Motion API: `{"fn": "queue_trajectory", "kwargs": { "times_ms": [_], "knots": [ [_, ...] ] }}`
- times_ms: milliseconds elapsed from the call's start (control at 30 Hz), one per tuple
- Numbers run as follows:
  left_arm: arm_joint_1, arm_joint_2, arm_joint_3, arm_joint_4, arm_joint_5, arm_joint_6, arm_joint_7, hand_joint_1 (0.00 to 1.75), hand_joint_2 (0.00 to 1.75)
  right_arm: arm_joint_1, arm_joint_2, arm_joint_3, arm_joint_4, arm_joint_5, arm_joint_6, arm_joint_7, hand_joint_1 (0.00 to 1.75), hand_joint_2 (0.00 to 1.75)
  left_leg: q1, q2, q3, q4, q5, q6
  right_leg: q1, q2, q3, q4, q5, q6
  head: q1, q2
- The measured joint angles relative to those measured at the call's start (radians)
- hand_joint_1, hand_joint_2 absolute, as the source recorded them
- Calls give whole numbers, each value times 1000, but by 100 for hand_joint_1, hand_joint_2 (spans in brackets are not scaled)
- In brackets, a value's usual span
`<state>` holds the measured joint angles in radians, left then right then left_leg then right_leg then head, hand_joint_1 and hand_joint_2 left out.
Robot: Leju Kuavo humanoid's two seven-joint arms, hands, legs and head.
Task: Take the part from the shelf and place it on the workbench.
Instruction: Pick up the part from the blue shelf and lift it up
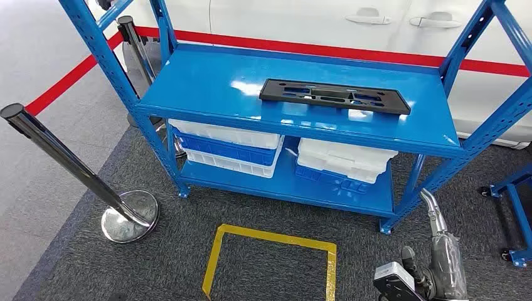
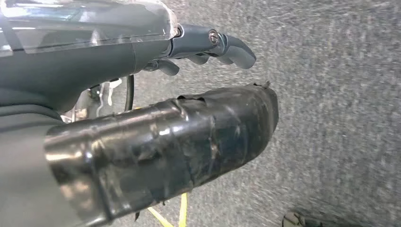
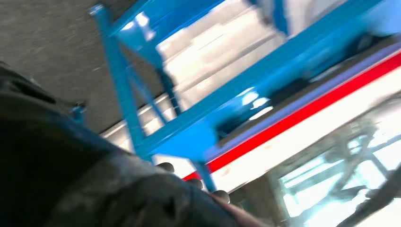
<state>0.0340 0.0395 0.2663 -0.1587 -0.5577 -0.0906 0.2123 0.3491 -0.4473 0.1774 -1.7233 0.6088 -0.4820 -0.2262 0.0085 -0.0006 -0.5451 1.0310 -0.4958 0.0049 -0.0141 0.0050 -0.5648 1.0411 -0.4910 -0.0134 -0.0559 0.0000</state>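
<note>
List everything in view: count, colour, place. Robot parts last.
part: 1, black, flat on the shelf's top deck, right of middle
shelf: 1, blue metal, straight ahead on the carpet
bins: several, white and blue, stacked in two piles on the lower deck
stanchions: 2, chrome posts with dark caps, one on the left, one behind the shelf's left corner
floor marking: 1, yellow outline on the grey carpet before the shelf
red belt: 1, strung from the stanchions behind the shelf
car: 1, white, behind the shelf
second frame: 1, blue, far right
left hand: over carpet, holding nothing
right hand: low on the right, grasp unclear
</note>
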Motion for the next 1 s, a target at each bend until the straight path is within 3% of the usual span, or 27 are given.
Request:
{"fn": "queue_trajectory", "kwargs": {
  "times_ms": [100,200,300,333,367,500,667,767,800,900,933,1000],
  "knots": [
    [0,0,0,0,3,-10,4,0,0,-11,-6,9,-14,-9,24,-5,0,0,-4,-1,-2,-7,1,5,2,0,-4,-2,4,11,0,0],
    [0,-1,0,0,4,-22,8,0,0,-19,-20,14,-29,-6,35,-7,0,0,2,1,0,-20,13,24,0,0,-15,24,-17,26,0,0],
    [-1,-2,0,0,4,-27,14,0,0,-26,-27,19,-33,3,36,-12,0,0,2,3,-1,-24,17,35,-1,-2,-92,190,-107,34,1,0],
    [-1,-2,0,0,4,-28,18,0,0,-27,-27,22,-33,4,36,-13,0,0,1,3,-2,-24,17,35,-1,-2,-118,244,-125,36,0,0],
    [-1,-2,0,1,3,-29,22,0,0,-27,-28,25,-34,4,36,-14,0,0,1,3,-2,-23,17,35,-2,-2,-130,266,-123,37,0,0],
    [-1,-2,0,1,2,-35,29,0,0,-32,-31,32,-34,6,36,-14,0,0,1,2,0,-19,14,35,-2,-3,-81,163,-41,34,1,0],
    [-1,-2,0,1,2,-35,30,0,0,-32,-31,32,-34,7,36,-14,0,0,1,2,0,-18,13,34,-2,-3,-76,153,-36,34,1,0],
    [-1,-3,0,1,-3,-39,35,0,0,-39,-37,37,-35,45,31,0,0,0,-2,2,-2,-12,8,25,3,-3,-22,39,-7,23,0,0],
    [-2,-3,0,1,-6,-41,37,0,0,-44,-40,42,-35,70,26,10,0,44,-3,1,-13,13,-11,15,3,-3,-6,1,3,11,0,0],
    [-2,-3,0,1,-13,-43,42,0,0,-51,-44,60,-36,113,15,31,0,175,2,0,-112,229,-111,-14,0,-5,-6,-12,11,-13,0,0],
    [-1,-3,0,1,-13,-42,44,0,0,-51,-44,64,-36,115,14,32,0,175,3,0,-126,256,-110,-16,1,-5,-5,-12,11,-13,0,0],
    [-1,-3,0,1,-14,-42,44,0,0,-51,-44,66,-36,116,14,35,0,175,4,0,-72,142,-40,-13,0,-4,0,-12,8,-10,0,0]
  ]
}}
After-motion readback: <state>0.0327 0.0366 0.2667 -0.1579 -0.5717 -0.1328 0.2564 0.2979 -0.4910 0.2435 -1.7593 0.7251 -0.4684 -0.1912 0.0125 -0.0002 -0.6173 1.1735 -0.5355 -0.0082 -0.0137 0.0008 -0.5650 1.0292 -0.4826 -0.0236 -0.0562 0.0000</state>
